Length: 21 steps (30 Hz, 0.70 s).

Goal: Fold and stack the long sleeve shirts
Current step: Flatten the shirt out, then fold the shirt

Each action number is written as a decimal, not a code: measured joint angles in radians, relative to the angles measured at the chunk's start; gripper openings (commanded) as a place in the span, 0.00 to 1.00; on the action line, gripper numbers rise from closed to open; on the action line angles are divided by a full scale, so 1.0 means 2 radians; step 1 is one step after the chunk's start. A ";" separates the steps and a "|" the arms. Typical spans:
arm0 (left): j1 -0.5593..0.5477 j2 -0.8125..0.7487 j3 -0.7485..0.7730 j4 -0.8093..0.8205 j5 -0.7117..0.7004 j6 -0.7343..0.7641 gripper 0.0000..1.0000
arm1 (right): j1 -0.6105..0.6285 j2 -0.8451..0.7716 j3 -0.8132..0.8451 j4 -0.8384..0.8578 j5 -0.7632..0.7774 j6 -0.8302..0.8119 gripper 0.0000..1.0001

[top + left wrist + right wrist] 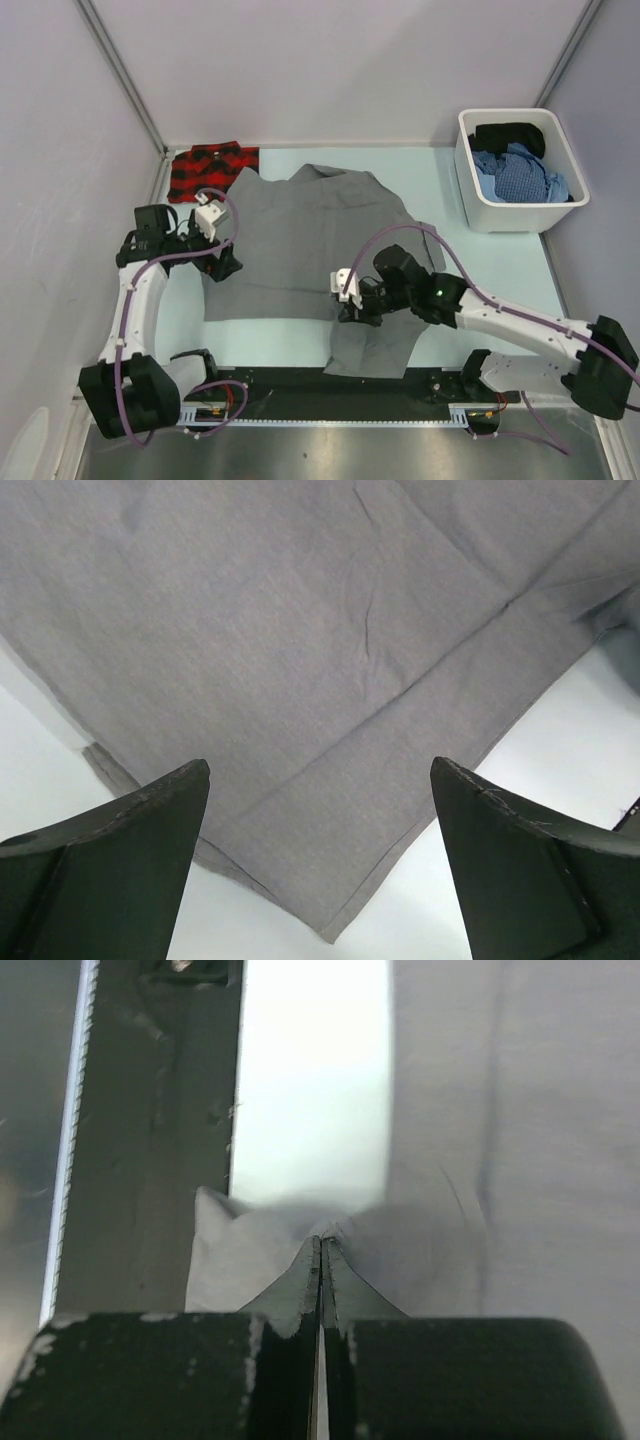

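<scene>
Here the plain mid-grey cloth shirt [300, 240] lies spread on the pale table [440, 190], with the red-and-black plaid shirt [210, 170] at its far-left corner. The left gripper [320, 780] hangs wide open over its left edge, and the right gripper [320, 1242] pinches a pucker of grey cloth.

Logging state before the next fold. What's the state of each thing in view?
grey shirt: spread out, unfolded, pinched near its front edge.
plaid shirt: folded at the far left corner, not stacked.
white bin: open, holding loose clothes.
left gripper: open, above the grey shirt's edge.
right gripper: shut on the grey shirt.
</scene>
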 measured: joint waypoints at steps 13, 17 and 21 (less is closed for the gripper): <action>0.001 0.031 0.002 0.013 -0.011 -0.005 0.99 | 0.042 0.171 0.134 -0.101 -0.135 -0.145 0.93; 0.000 0.048 0.011 0.035 -0.012 -0.028 0.97 | -0.010 0.171 0.157 -0.109 -0.130 -0.129 0.90; -0.015 0.140 0.064 0.067 -0.043 -0.053 0.92 | -0.175 0.196 0.215 -0.118 -0.108 -0.102 0.79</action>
